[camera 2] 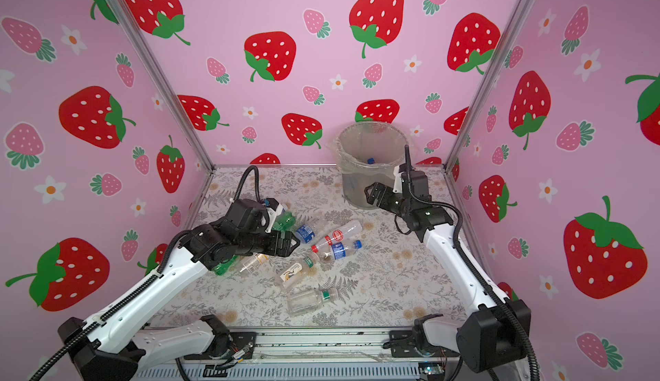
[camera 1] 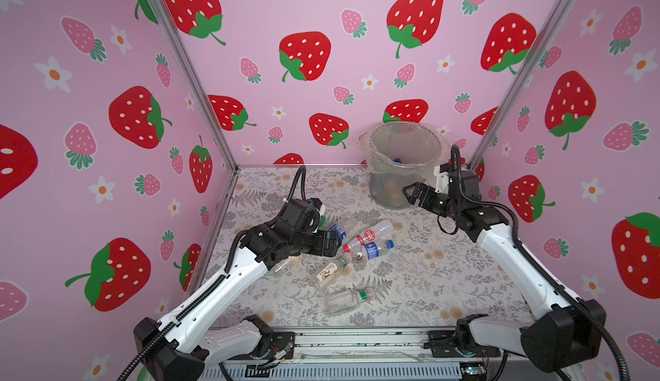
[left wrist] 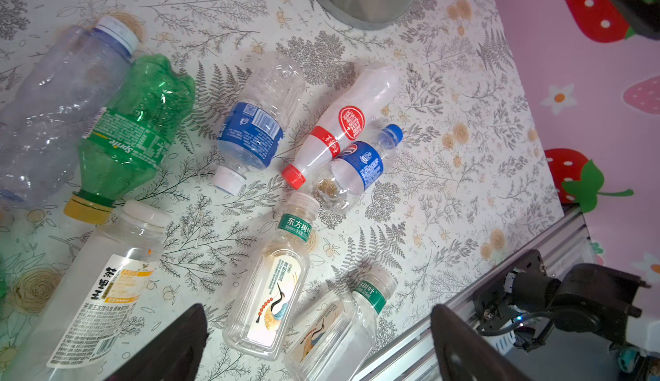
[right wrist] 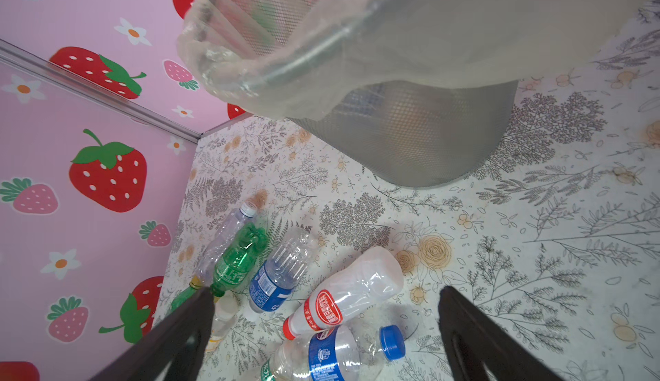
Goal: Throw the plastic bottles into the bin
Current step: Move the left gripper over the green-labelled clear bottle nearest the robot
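Pink strawberry-print walls (camera 1: 321,22) enclose the cell on three sides. A table (camera 1: 446,272) with a grey floral cover forms the floor. Two white-and-black arms reach in from the near edge.

Bin (camera 1: 403,179): upright at the far right of the table, close to the back wall, with a clear liner folded over its rim. One blue cap (camera 1: 397,160) is visible inside. Dim shapes show through the lower wall, and their number cannot be told.

Right gripper (camera 1: 409,194): jaws spread wide, nothing between them. It hangs above the table just beside the bin's near side. Contact with the bin cannot be confirmed.

Left gripper (camera 2: 293,244): jaws likewise spread and empty, poised over the left part of the bottle cluster.

Plastic bottles (camera 2: 337,234): at least nine lie on their sides at centre-left of the table, well apart from the bin.
- A bluish clear bottle (left wrist: 60,104) lies against a crushed green Sprite bottle (left wrist: 132,136) at the far left.
- A white-capped tea bottle (left wrist: 107,290) lies nearer.
- A second green bottle (camera 2: 225,268) is partly hidden under the left arm.
- A blue-label bottle (left wrist: 253,129) lies at mid cluster.
- A red-capped bottle (left wrist: 343,125) touches a blue-capped bottle (left wrist: 357,165) on the right.
- Two crane-label bottles (left wrist: 271,282) lie close together at the near side.
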### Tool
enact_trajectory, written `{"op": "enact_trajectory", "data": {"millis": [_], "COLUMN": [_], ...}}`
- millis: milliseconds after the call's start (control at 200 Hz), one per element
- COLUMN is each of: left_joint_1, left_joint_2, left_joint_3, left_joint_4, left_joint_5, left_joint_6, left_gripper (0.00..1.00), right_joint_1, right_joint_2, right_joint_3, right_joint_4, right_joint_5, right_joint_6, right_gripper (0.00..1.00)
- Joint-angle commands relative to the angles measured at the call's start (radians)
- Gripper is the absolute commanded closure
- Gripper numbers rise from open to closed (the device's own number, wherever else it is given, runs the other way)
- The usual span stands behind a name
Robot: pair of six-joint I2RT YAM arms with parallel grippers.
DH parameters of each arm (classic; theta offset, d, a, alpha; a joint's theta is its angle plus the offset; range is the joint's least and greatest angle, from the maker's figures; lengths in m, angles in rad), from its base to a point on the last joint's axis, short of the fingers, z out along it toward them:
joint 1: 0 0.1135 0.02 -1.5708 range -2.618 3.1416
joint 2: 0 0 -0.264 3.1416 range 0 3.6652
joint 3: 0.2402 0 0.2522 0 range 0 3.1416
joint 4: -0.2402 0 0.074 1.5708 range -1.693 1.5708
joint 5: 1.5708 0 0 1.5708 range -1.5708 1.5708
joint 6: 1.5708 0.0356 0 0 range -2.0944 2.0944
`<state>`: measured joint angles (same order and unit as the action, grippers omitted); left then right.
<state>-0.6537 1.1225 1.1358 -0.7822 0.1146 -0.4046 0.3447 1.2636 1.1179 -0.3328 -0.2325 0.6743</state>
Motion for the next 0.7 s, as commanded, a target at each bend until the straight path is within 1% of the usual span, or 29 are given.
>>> {"op": "enact_trajectory", "data": {"millis": [0,100,205,285,385,535,695], "left_joint_1": [-0.057,-0.099,-0.124,-0.143,-0.185,-0.232,-0.271], "left_joint_2": [-0.029,-0.046,-0.057,-0.051,-0.046,-0.012,0.027], "left_joint_3": [-0.016,-0.042,-0.086,-0.103,-0.130,-0.162,-0.166], "left_joint_4": [-0.024,-0.002,0.052,0.061,0.082,0.111,0.112], "left_joint_5": [-0.057,-0.069,-0.031,-0.013,-0.015,0.006,0.008], "left_joint_6": [0.034,0.021,0.006,-0.014,-0.015,-0.005,0.000], "left_gripper": [0.01,0.01,0.01,0.01,0.01,0.01,0.01], "right_joint_1": [0.000,0.001,0.000,0.003,0.004,0.004,0.004], "right_joint_2": [-0.007,-0.005,-0.003,-0.004,-0.003,-0.016,-0.045], "right_joint_3": [-0.025,-0.054,-0.076,-0.094,-0.101,-0.111,-0.136], "right_joint_4": [-0.022,-0.035,-0.050,-0.047,-0.049,-0.051,-0.057], "right_joint_5": [0.036,0.068,0.074,0.080,0.084,0.067,0.085], "right_joint_6": [-0.031,-0.044,-0.052,-0.056,-0.064,-0.064,-0.065], "right_gripper": [0.01,0.01,0.01,0.01,0.01,0.01,0.01]}}
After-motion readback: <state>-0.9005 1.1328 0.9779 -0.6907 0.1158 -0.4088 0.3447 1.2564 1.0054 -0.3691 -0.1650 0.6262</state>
